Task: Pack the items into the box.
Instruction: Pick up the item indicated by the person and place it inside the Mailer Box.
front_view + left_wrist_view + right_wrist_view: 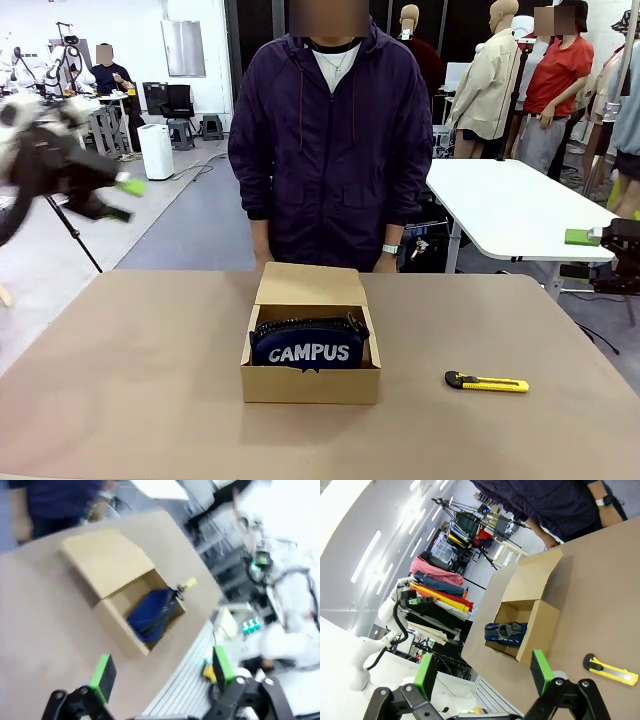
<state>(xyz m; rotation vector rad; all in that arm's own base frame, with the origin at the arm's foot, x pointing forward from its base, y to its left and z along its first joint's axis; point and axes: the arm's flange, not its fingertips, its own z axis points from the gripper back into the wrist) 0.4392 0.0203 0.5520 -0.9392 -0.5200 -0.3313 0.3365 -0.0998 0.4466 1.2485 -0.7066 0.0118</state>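
Note:
The brown cardboard box (311, 382) stands at the table's middle with its lid flap (308, 285) open toward the person. The navy "CAMPUS" pencil case (310, 346) stands inside it. The yellow-and-black utility knife (487, 383) lies on the table right of the box. My left gripper (124, 199) is blurred, high at the far left, off the table. My right gripper (588, 238) hangs at the right edge above table height. In the wrist views both the left gripper (162, 669) and the right gripper (483, 672) are open and hold nothing, looking down at the box (116, 611) (536, 625), the pencil case (151, 612) (504, 632) and the knife (612, 670).
A person in a dark jacket (330, 140) stands at the far side, both hands near the table edge behind the box. A white table (510, 205) stands at the back right. Bare brown tabletop (130, 370) surrounds the box.

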